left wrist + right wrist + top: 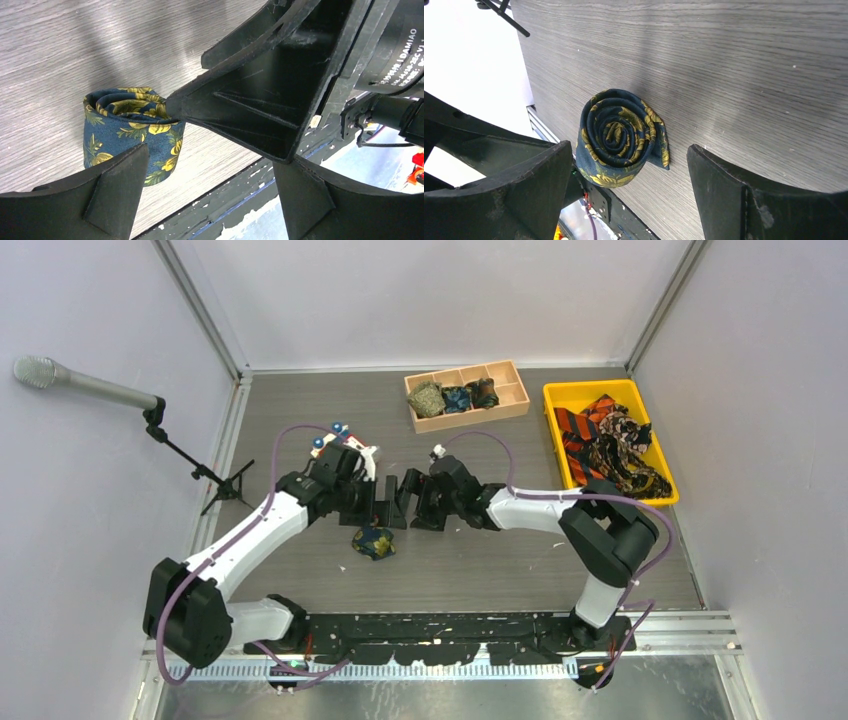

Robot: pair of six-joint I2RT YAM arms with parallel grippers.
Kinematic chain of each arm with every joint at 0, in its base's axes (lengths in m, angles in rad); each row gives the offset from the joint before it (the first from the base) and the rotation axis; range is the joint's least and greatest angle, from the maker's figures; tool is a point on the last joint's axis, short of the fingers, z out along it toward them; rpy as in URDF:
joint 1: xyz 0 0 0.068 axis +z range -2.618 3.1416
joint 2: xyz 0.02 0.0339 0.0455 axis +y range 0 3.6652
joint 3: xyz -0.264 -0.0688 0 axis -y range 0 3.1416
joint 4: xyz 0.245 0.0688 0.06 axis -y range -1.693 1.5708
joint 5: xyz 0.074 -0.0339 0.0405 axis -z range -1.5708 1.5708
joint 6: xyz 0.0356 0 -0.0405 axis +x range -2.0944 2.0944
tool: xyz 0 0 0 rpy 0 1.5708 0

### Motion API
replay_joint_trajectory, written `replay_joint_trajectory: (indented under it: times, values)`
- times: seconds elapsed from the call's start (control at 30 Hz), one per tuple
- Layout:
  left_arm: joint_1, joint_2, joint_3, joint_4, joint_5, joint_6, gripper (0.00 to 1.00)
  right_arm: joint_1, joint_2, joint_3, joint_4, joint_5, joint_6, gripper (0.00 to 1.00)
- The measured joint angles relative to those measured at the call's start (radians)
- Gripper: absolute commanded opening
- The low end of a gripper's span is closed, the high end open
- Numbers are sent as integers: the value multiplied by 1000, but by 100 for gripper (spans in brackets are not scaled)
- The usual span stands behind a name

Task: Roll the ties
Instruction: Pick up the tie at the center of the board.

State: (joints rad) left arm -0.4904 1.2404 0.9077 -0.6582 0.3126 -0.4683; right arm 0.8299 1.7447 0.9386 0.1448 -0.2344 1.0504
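Upper centre, a wooden divided tray (512, 390) is holding three coiled ties (456, 398) side by side. Right of it, a yellow bin (560, 392) is holding loose ties (612, 445) (orange-striped and dark, tangled). The navy flowered coil (374, 541) is lying free on the table (500, 560) mid-frame, just below the left gripper (210, 197) and right gripper (629, 190), both gaping wide.

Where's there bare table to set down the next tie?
Bare: the back-left corner of the table, behind the toy; also the near strip right of the rolled tie. Crowded: the centre around the left end effector and right end effector, and the full yellow bin.
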Motion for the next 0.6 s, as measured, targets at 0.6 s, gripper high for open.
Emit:
replay_joint_trajectory:
  times: [0.6]
  values:
    - [79, -127, -67, -32, -185, 17, 92, -38, -24, 47, -87, -81, -53, 89]
